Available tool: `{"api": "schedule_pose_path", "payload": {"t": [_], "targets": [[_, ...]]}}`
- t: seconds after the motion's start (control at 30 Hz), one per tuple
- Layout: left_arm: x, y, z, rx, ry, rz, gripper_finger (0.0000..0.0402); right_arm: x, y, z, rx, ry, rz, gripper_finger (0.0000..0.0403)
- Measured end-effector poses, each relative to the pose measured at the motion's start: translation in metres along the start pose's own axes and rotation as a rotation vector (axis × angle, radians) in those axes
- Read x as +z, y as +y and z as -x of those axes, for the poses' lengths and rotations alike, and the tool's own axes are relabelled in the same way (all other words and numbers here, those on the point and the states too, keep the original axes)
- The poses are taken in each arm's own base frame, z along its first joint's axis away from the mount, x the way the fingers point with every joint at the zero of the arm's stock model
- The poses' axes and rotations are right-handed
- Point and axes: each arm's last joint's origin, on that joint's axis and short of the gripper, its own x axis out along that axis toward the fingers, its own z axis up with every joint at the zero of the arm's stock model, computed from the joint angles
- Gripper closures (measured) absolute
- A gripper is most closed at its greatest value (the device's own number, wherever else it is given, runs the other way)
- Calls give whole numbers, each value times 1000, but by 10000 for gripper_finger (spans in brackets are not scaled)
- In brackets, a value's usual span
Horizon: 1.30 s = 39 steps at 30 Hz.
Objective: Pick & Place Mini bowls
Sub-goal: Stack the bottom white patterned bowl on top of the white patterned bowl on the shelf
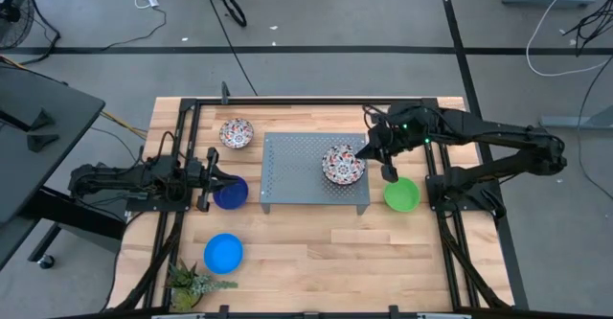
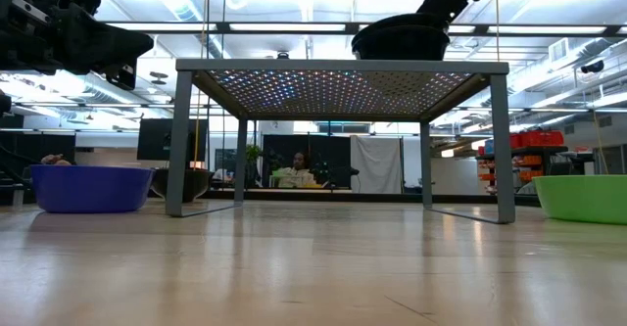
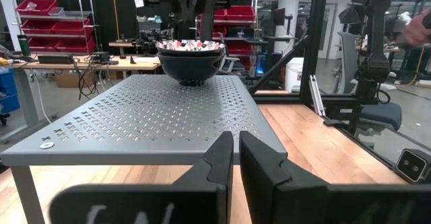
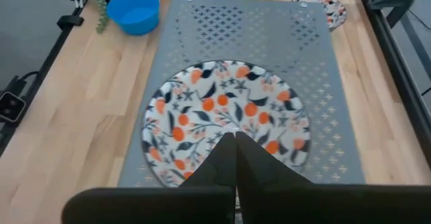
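Note:
A white floral bowl [image 1: 342, 165] [image 4: 225, 120] stands by its base on the grey perforated tray [image 1: 287, 166], near the tray's right end. My right gripper [image 1: 368, 153] [image 4: 234, 138] is shut and slants down from the right over this bowl. A second floral bowl [image 1: 236, 132] sits on the table beyond the tray's left end. The dark blue bowl [image 1: 231, 193] [image 2: 88, 188] rests on the table at the tray's left. My left gripper [image 1: 212, 178] [image 3: 236, 153] hovers shut just left of the dark blue bowl and above it. The green bowl [image 1: 401, 194] and the bright blue bowl [image 1: 223, 253] also stand on the table. My right gripper's shut fingers [image 4: 222, 158] point down from the right over the floral bowl's inside [image 4: 202, 109], hiding its near rim. I cannot tell whether they touch it. The bowl sits upright on the tray.
A small spiky plant [image 1: 191, 283] stands at the near left corner. Black rails [image 1: 192, 118] frame the table on the left, right and far sides. Bare wood [image 1: 326, 252] lies between the tray and the near edge. The tray stands on legs [image 2: 176, 140], with open room beneath.

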Motion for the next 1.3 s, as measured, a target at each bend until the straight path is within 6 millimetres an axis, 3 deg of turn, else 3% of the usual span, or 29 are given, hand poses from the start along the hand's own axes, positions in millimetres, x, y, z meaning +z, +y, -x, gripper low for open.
{"api": "schedule_pose_path", "payload": {"t": [0.33,0.9,1.3], "targets": [[0,0,0,0,0,0,369,0,15,-3,-45,32,22,403],[0,0,0,0,0,0,369,-31,17,-11,-67,25,-7,403],[0,0,0,0,0,0,369,-29,18,-9,-72,-29,7,403]]}}
